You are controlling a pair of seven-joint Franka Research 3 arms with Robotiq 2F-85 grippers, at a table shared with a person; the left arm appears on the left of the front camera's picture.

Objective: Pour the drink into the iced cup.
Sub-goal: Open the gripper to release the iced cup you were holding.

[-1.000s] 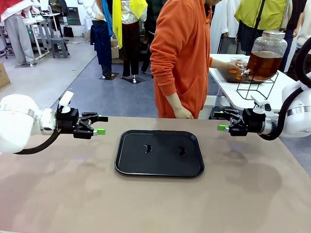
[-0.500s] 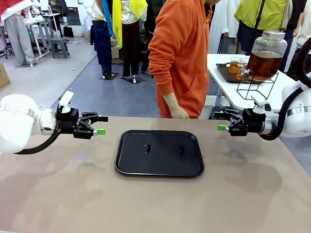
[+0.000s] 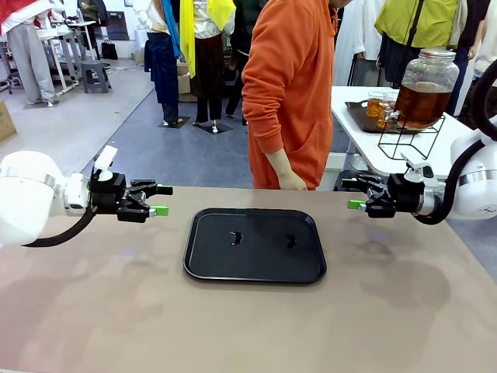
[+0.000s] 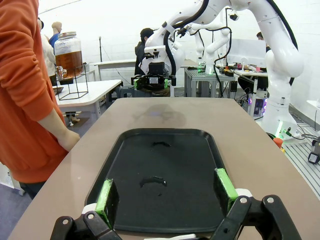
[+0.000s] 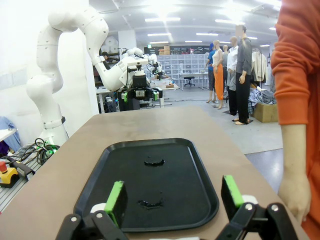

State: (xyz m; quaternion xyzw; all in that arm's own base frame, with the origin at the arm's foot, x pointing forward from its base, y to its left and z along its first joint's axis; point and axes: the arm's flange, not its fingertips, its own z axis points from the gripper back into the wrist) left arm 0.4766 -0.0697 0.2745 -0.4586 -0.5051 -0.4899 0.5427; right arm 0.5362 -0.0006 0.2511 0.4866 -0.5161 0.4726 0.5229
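The drink is amber-brown liquid in a big glass dispenser jar point(image 3: 423, 85) point(image 4: 68, 52) on a wire stand on the white side table at the back right. Small glass vessels point(image 3: 376, 105) holding amber liquid stand beside it on a dark tray. The iced cup is out of view. My left gripper point(image 3: 161, 200) point(image 4: 166, 190) hovers open and empty left of the black tray point(image 3: 210, 264) point(image 4: 200, 150) point(image 5: 110, 170). My right gripper point(image 3: 353, 194) point(image 5: 174, 196) hovers open and empty to the tray's right. Both point at the tray.
A person in an orange hoodie point(image 3: 291, 85) stands at the table's far edge, one hand point(image 3: 291, 181) point(image 5: 292, 192) resting near the tray's far side. Two small dark wet marks point(image 3: 237, 237) lie on the tray. The brown table point(image 3: 116, 311) spreads around it.
The person has drawn an arm back from the side table's small glasses and now stands facing along my table's edge. Neither gripper has moved.
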